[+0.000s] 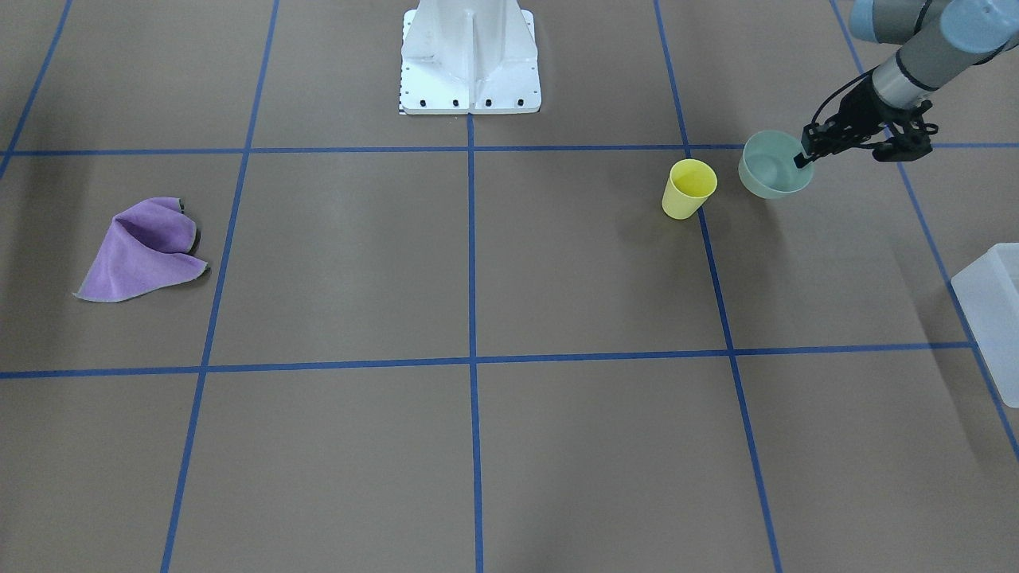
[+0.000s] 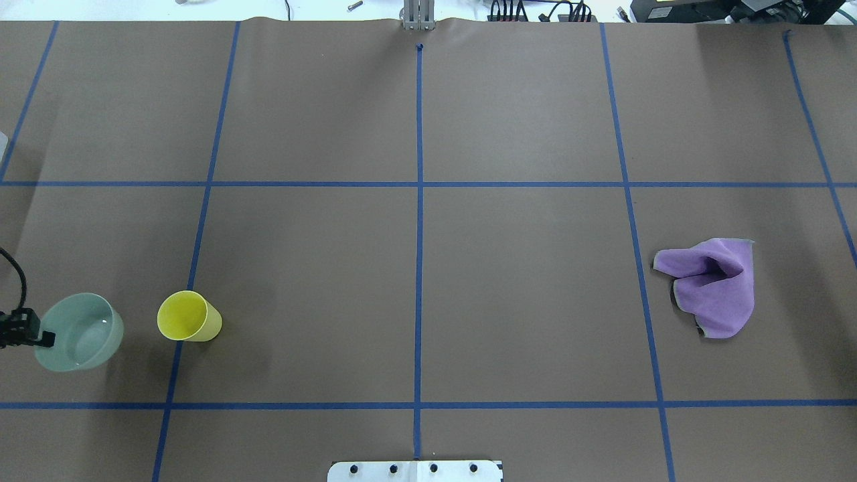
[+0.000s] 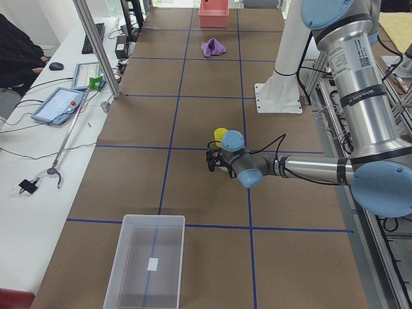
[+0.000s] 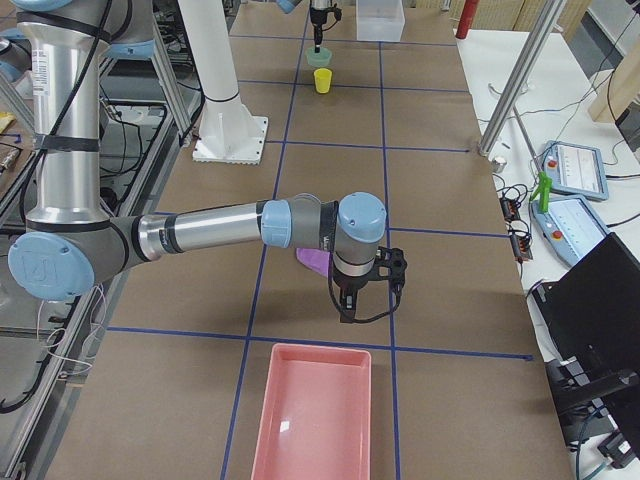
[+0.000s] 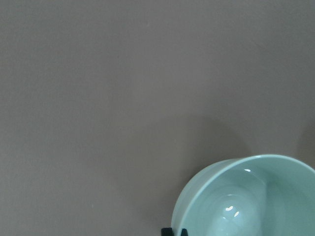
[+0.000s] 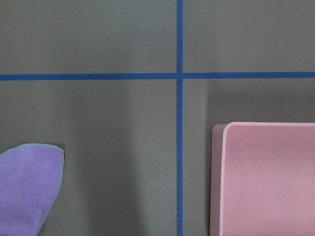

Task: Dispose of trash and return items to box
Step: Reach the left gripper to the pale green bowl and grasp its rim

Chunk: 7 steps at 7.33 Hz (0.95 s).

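The pale grey-green bowl (image 1: 771,169) stands on the robot's left side of the table, also in the overhead view (image 2: 84,335) and the left wrist view (image 5: 246,196). My left gripper (image 1: 804,156) is shut on the bowl's rim, with one finger inside and one outside. The yellow cup (image 1: 689,189) stands upright beside the bowl (image 2: 189,316). The frosted box (image 3: 145,261) stands empty at the table's left end (image 1: 995,318). My right gripper (image 4: 347,308) hangs over the table near the purple cloth; it is wide open.
A crumpled purple cloth (image 2: 713,284) lies on the right side (image 6: 27,187). A pink bin (image 4: 315,420) stands at the right end (image 6: 268,177). The white robot pedestal (image 1: 470,72) is at the table's robot edge.
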Tool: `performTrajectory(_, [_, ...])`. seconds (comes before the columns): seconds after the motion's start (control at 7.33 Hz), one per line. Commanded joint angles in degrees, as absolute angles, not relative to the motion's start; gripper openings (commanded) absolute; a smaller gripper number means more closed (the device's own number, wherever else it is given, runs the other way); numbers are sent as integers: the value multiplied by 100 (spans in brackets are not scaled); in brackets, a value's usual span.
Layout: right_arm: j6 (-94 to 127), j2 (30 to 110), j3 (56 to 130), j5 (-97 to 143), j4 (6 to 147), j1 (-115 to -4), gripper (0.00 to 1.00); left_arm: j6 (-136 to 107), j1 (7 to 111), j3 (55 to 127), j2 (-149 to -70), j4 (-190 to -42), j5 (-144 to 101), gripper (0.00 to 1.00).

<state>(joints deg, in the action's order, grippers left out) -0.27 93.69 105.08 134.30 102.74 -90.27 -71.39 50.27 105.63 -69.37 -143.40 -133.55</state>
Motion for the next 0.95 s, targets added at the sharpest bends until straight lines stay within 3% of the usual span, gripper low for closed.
performTrajectory(0.0, [-26, 9369, 10512, 13438, 10274, -9026, 100, -6944, 6506, 10460, -6961, -14300, -14393, 0])
performTrajectory(0.27, [-18, 9369, 10512, 13438, 10274, -9026, 100, -6743, 7178, 9952, -7503, -14039, -14713, 0])
performTrajectory(0.68, [-9, 9369, 10512, 13430, 10274, -8991, 100, -3097, 8810, 9836, -8468, -10726, -14634, 0])
performTrajectory(0.82, [-9, 9369, 10512, 13438, 10274, -8939, 100, -2145, 9268, 9452, -8977, -9896, -14616, 0])
